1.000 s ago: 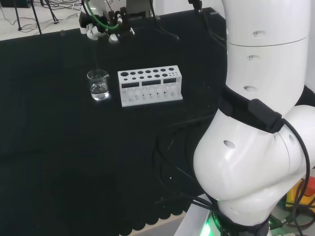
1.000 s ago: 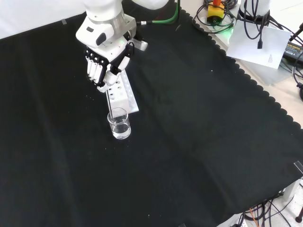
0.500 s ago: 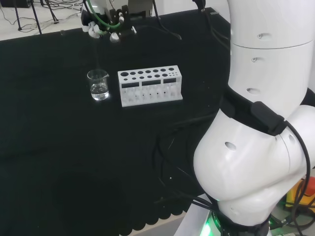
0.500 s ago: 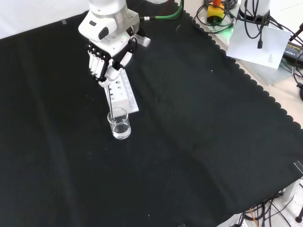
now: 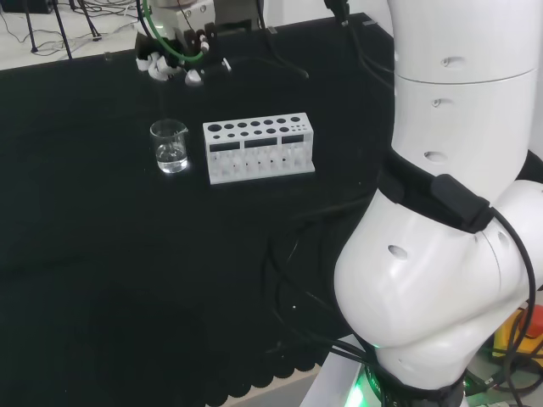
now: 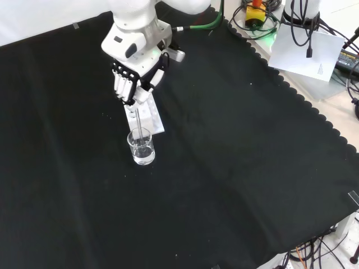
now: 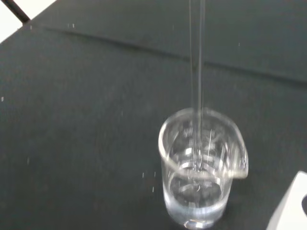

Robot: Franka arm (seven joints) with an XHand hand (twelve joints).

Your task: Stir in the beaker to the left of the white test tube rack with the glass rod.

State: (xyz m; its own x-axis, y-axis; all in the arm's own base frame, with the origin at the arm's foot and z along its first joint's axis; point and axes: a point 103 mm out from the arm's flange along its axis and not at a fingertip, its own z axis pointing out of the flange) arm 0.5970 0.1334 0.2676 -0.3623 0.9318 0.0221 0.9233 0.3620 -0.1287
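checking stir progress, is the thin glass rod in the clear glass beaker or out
In: the thin glass rod passes down through the clear glass beaker's rim into its clear liquid.

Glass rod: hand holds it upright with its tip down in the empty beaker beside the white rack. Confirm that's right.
Not quite: the beaker isn't empty. The wrist view shows clear liquid in its lower part, with the glass rod reaching down into it. The rest stands: the hand holds the rod upright, and the beaker sits beside the white rack.
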